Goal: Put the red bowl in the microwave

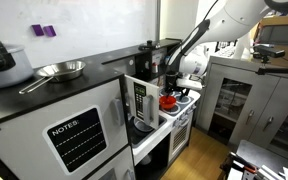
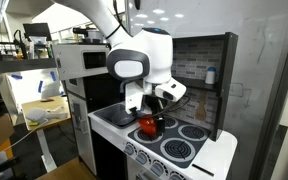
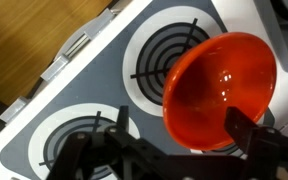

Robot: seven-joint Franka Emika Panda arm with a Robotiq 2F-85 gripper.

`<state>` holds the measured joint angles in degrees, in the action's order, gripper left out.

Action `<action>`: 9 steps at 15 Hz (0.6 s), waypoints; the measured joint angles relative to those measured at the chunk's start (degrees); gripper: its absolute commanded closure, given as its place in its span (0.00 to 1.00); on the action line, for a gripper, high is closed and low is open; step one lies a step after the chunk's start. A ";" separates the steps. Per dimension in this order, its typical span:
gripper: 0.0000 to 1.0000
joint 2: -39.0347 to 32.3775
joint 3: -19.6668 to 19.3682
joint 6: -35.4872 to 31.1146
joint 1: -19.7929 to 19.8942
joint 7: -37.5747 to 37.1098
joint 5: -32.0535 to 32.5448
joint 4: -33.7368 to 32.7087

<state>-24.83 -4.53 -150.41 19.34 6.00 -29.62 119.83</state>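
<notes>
toy-kitchen stovetop (image 3: 94, 75) fills the wrist view. claw (image 3: 174, 140) is just closing on the red bowl (image 3: 219, 90) at its rim at eight o'clock, tilted above a burner. microwave (image 1: 139, 100) door open; placing remains.

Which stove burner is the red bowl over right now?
In the wrist view, the red bowl overlaps the burner at upper centre, covering its right part. The other burner, at lower left, is fully uncovered and sits under the gripper fingers.
</notes>
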 measured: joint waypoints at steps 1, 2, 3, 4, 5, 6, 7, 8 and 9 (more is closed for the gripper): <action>0.41 0.00 0.07 0.00 0.07 0.00 -0.01 0.00; 0.49 0.00 0.12 0.00 0.12 0.00 -0.02 0.00; 0.54 0.00 0.13 0.00 0.14 0.00 -0.02 0.00; 0.62 0.00 0.13 0.00 0.15 0.01 -0.02 0.00; 0.69 0.00 0.14 0.00 0.17 0.01 -0.02 0.00; 0.75 0.00 0.14 0.00 0.20 0.02 -0.03 0.00; 0.82 0.00 0.15 0.00 0.24 0.02 -0.04 0.00; 0.89 0.00 0.16 0.00 0.31 0.02 -0.05 0.00; 0.97 0.00 0.18 0.00 0.38 0.04 -0.06 0.00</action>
<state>-24.83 -4.35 -150.41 19.71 6.04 -29.67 119.83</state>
